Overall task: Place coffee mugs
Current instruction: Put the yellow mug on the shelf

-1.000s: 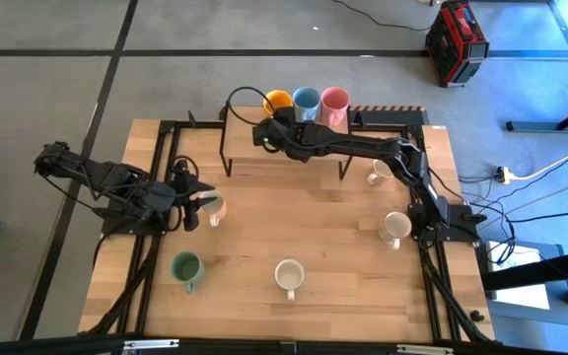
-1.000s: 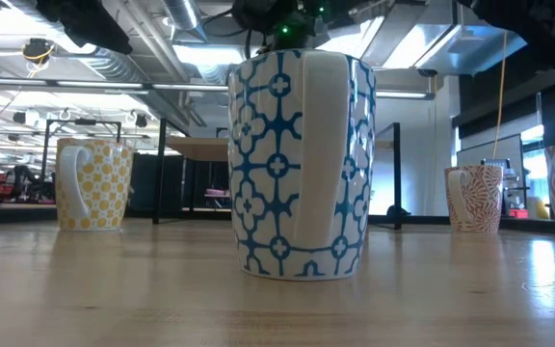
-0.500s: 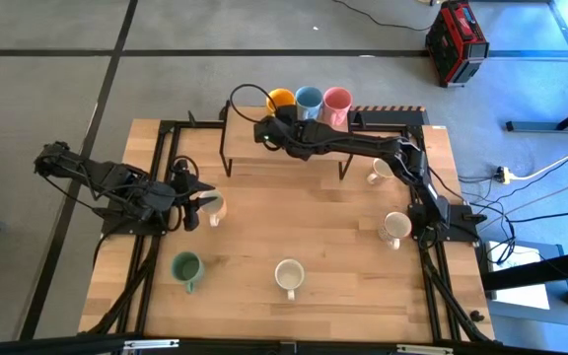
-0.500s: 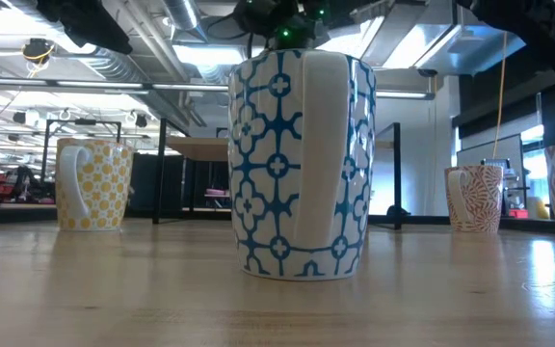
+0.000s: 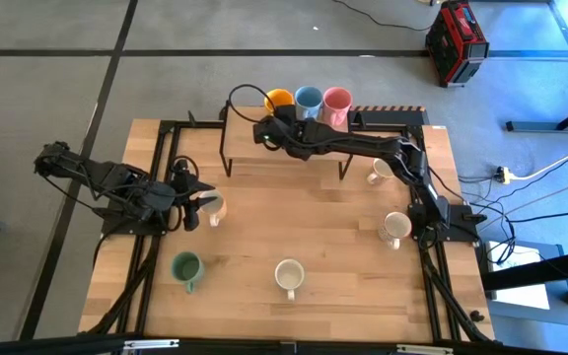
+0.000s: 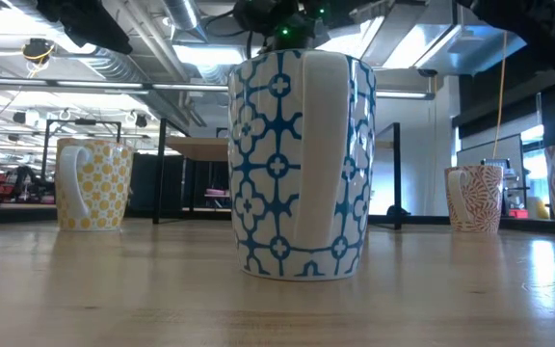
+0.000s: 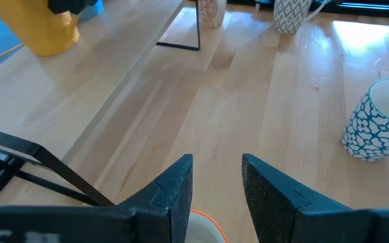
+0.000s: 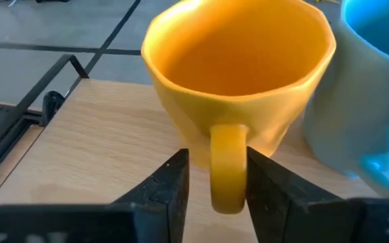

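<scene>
We look straight down on the whole table [image 5: 343,247]; our low camera sits right behind one mug [image 6: 302,164], seen from the side.

The right arm reaches across the far side of the table, its right gripper [image 8: 211,177] holding its two dark fingers [image 8: 167,185] slightly apart on either side of the handle of the glossy orange-yellow ceramic mug [image 8: 238,88]. The left arm is held well above the table's left side, where the left gripper [image 7: 216,192] holds its fingers [image 7: 174,192] parted with a narrow gap.
</scene>
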### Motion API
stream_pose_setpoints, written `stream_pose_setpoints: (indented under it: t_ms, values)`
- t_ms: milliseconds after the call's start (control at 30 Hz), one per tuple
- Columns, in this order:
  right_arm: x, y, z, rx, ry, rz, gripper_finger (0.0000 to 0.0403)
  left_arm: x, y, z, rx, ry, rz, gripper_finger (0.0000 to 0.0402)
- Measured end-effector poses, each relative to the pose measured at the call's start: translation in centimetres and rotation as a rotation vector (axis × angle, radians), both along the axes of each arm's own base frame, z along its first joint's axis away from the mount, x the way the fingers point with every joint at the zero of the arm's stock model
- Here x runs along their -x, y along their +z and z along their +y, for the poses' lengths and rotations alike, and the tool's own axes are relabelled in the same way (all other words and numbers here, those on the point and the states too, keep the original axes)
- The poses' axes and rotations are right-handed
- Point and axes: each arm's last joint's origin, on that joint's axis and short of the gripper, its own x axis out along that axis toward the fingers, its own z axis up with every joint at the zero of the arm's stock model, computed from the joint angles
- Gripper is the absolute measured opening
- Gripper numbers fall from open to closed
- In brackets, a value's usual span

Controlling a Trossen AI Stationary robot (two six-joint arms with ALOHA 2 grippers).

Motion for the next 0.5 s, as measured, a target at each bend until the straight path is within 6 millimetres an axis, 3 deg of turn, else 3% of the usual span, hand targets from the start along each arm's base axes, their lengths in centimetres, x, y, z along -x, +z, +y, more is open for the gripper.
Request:
stream_pose_setpoints:
  t_ms: [500]
  values:
    - [0.9, 2.3, 2.2, 0.019, 0.07, 0.035, 0.0124, 0.0, 0.0, 0.0, -0.002, 0.0, 0.0, 0.0123]
